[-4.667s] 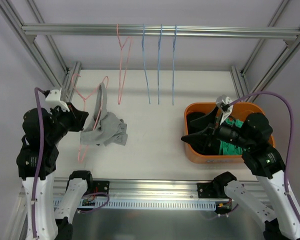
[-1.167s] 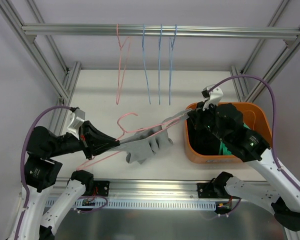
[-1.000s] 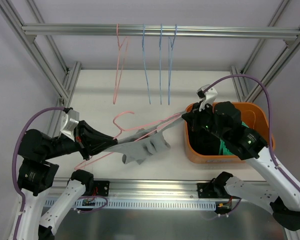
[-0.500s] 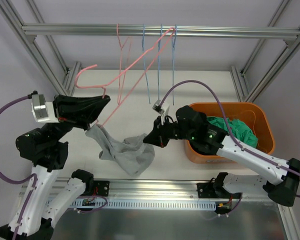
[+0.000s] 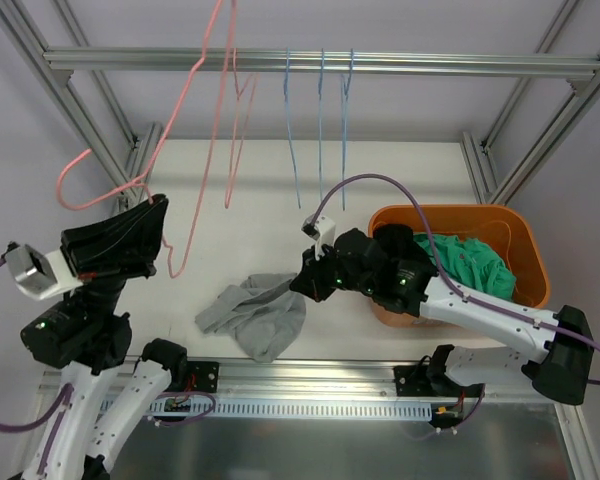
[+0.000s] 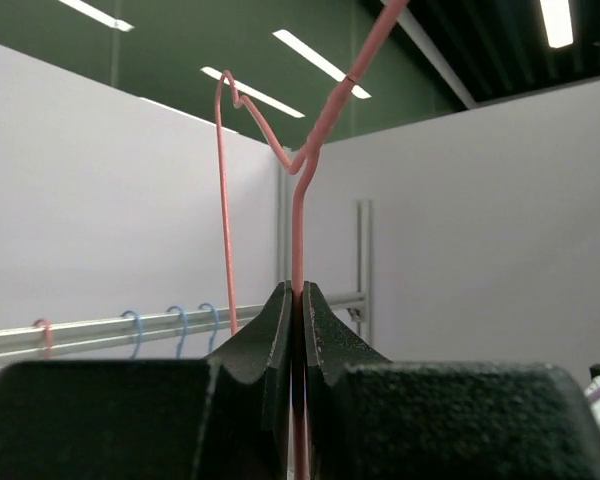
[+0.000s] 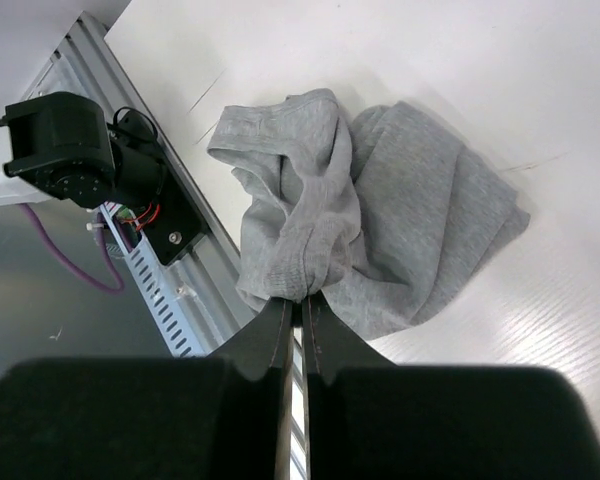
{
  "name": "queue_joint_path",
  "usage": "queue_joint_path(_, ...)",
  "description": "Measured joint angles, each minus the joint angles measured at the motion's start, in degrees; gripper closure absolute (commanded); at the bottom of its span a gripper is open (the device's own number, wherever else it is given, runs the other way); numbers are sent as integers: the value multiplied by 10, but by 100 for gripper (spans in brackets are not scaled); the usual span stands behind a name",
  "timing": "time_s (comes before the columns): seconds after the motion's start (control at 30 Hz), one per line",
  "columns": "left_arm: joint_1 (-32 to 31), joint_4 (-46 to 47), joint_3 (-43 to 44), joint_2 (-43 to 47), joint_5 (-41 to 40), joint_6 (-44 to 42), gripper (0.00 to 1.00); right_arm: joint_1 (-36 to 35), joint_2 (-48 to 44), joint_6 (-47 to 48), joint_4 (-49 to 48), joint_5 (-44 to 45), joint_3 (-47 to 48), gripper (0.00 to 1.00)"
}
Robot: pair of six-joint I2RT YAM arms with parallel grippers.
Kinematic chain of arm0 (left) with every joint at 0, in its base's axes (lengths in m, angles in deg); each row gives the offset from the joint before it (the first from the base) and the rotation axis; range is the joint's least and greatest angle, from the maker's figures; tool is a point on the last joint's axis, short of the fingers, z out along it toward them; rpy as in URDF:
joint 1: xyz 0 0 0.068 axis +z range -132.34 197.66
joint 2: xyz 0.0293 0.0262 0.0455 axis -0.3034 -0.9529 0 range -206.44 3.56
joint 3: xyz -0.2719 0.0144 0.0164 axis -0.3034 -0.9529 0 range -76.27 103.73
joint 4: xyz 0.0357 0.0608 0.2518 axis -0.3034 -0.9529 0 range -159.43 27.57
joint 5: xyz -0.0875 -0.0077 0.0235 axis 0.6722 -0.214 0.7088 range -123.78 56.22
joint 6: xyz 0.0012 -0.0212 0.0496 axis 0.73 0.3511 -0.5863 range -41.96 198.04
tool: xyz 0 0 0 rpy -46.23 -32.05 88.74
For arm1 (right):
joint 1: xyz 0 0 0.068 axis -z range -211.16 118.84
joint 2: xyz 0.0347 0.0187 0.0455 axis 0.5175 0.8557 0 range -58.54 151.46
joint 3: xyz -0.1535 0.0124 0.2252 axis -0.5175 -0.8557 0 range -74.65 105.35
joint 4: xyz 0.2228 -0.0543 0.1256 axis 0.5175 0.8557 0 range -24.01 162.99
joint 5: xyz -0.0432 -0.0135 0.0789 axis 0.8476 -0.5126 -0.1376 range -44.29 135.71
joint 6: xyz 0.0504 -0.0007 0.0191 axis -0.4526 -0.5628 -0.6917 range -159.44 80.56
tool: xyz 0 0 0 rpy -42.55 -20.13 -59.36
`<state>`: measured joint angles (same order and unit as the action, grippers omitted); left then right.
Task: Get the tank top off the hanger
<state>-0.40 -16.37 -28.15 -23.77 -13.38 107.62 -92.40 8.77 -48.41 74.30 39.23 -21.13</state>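
The pink wire hanger (image 5: 196, 55) is bare and held high at the left, reaching past the top rail. My left gripper (image 5: 156, 205) is shut on its wire; in the left wrist view the jaws pinch the pink hanger (image 6: 298, 230) at my left gripper (image 6: 298, 295). The grey tank top (image 5: 255, 315) lies crumpled on the table near the front edge, off the hanger. My right gripper (image 5: 302, 284) is shut on a bunched fold at its right side. The right wrist view shows my right gripper (image 7: 300, 302) closed on the tank top (image 7: 400, 200).
An orange bin (image 5: 500, 216) with green clothing stands at the right. Blue hangers (image 5: 320, 130) and another pink one hang from the top rail (image 5: 430, 65). The metal front rail (image 5: 310, 375) lies close below the tank top.
The left arm has swung the hanger up and left, clear of the tank top. The right gripper has drawn the tank top down onto the table.
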Motion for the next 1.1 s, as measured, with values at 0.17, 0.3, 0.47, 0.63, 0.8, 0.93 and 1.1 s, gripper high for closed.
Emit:
queue_joint_path(0.17, 0, -180, -5, 111, -118, -47, 100, -23, 18, 2, -2, 1, 0, 26)
queue_joint_path(0.3, 0, -333, -6, 161, -190, -63, 100, -40, 45, 9, 1, 3, 0, 0)
queue_joint_path(0.47, 0, -528, -5, 173, -225, -60, 100, -42, 26, 19, 8, 30, 0, 1)
queue_joint_path(0.63, 0, -649, 5, 154, -257, -53, 100, -42, -17, 31, 27, 64, 0, 1)
queue_joint_path(0.8, 0, -688, 130, -42, -273, -64, 100, -42, -45, 45, 50, 93, 1, 1)
queue_joint_path(0.93, 0, -694, 281, -238, -287, -92, 100, -42, -71, 51, 68, 113, 0, 1)
queue_joint_path(1.1, 2, -691, 400, -380, -291, -110, 100, -42, -120, 52, 77, 130, -7, 0)
